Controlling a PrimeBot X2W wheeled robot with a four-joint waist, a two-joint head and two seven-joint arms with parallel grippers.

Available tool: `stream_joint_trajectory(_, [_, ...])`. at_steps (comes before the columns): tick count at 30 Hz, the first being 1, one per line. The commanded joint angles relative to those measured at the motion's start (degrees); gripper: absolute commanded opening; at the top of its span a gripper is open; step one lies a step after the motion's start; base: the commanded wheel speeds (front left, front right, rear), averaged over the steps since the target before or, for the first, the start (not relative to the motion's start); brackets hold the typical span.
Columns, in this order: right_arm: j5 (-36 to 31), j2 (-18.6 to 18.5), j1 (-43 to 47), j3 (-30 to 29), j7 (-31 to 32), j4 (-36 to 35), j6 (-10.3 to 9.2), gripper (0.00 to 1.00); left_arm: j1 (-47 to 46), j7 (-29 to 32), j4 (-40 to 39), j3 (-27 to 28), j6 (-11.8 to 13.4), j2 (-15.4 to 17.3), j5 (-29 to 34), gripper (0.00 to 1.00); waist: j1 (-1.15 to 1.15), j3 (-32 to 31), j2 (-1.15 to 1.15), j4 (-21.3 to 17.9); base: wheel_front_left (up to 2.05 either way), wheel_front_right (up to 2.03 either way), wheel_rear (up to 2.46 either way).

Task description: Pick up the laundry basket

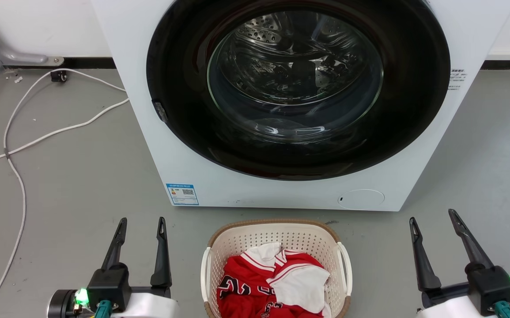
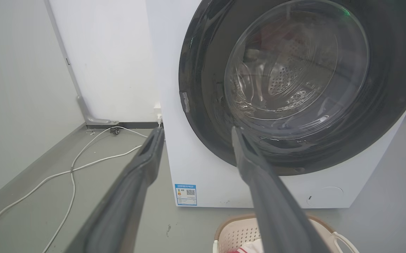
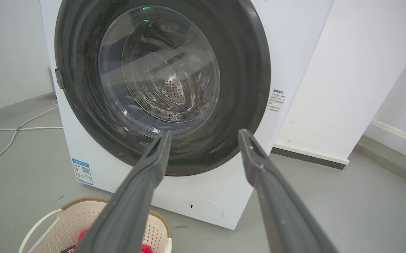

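Note:
The laundry basket (image 1: 237, 240) sits on the grey floor just in front of the washing machine, at the bottom centre of the head view. It is cream-white and perforated, with a brown rim and white side handles, and holds red and white clothing (image 1: 272, 282). My left gripper (image 1: 142, 221) stands open to the basket's left, apart from it. To the basket's right, my right gripper (image 1: 431, 215) is open too, with nothing held. The basket's corner (image 2: 239, 230) shows low in the left wrist view, and its handle side (image 3: 69, 219) low in the right wrist view.
A white front-loading washing machine (image 1: 179, 145) with a closed dark round door (image 1: 296, 86) fills the space straight ahead. White cables (image 1: 16, 145) trail over the floor at the left. A white wall (image 3: 343, 77) stands right of the machine.

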Motion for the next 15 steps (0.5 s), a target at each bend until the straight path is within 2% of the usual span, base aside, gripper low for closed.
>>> stream_joint_trajectory(1, [-1.35, -0.09, 0.56, 0.04, -0.53, -0.47, -0.02, 1.00, 0.59, -0.34, -0.07, 0.03, 0.18, 0.00, 1.18, 1.00, 0.00, 0.01, 0.00, 0.01, 0.00, 0.00, 0.00])
stream_joint_trajectory(15, [-1.14, -0.08, 0.74, 0.20, -0.57, 0.06, -0.03, 1.00, 0.96, -0.58, 0.26, 0.49, -0.01, -0.06, 1.46, 1.00, 0.00, -0.07, 0.00, -0.17, 0.00, 0.00, 0.00])
